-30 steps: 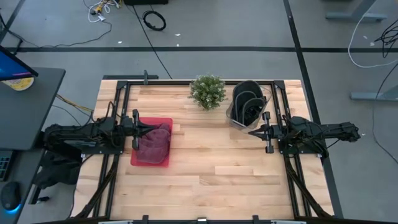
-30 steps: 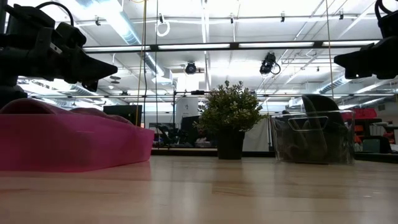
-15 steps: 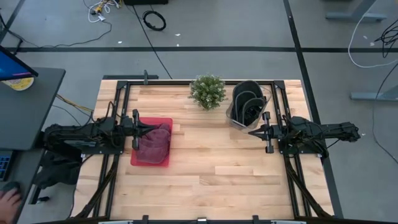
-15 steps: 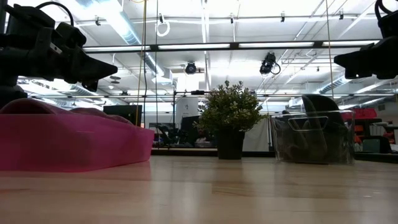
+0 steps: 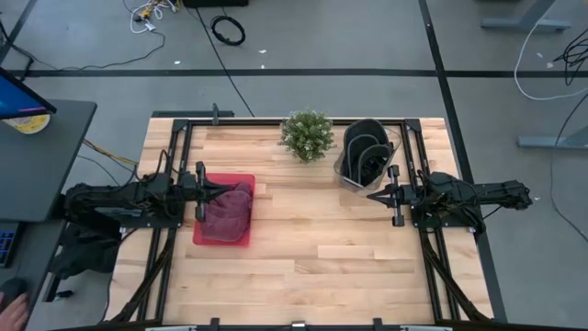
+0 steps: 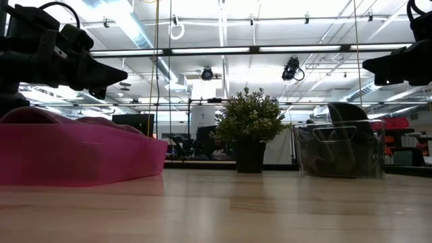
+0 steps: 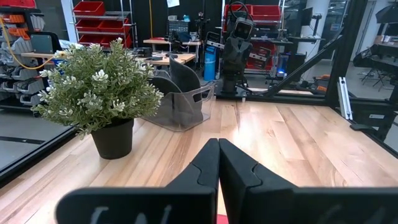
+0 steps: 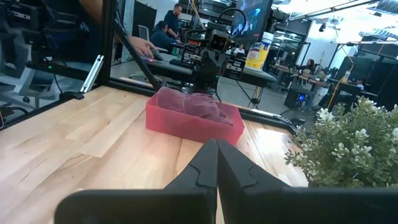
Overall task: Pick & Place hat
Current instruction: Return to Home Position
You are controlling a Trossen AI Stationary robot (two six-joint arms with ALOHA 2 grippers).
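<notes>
A maroon hat (image 5: 227, 212) lies crumpled in a red tray (image 5: 208, 237) on the table's left side; the right wrist view shows the hat (image 8: 189, 102) in the tray (image 8: 186, 126). My left gripper (image 5: 219, 188) hovers shut above the tray's far left part, clear of the hat; its fingers (image 7: 218, 149) meet. My right gripper (image 5: 370, 195) is shut too, fingers (image 8: 216, 149) together, raised over the table's right side near a clear bin (image 5: 366, 153).
A small potted plant (image 5: 307, 135) stands at the far edge, middle. The clear bin (image 6: 341, 150) with dark hats stands right of it. Bare wood (image 5: 312, 248) stretches between the tray and the right arm. A person's hand (image 5: 11, 296) shows beside the table's left.
</notes>
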